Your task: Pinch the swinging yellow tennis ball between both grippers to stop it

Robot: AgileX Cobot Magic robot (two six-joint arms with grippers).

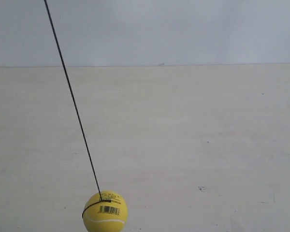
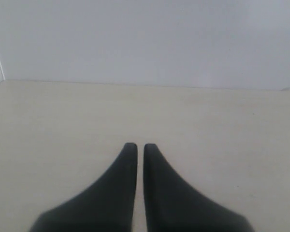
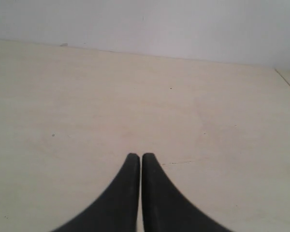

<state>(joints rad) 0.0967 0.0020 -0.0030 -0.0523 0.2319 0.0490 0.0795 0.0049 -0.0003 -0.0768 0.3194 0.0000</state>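
The yellow tennis ball [image 1: 105, 212] is covered in a matt, faintly fuzzy felt. A black barcode is printed on it, and a flat black band [image 1: 89, 208] is wrapped around it. The string [image 1: 72, 99] is seen as a fine, dark, matt cord. The table [image 1: 193, 135] is finished in a pale, matt, wood-like surface with faint grain and small dark specks. The wall [image 1: 183, 29] is painted smooth and matt. The left gripper [image 2: 140, 146] and right gripper [image 3: 140, 156] are made of smooth, matt black plastic by the look of it.
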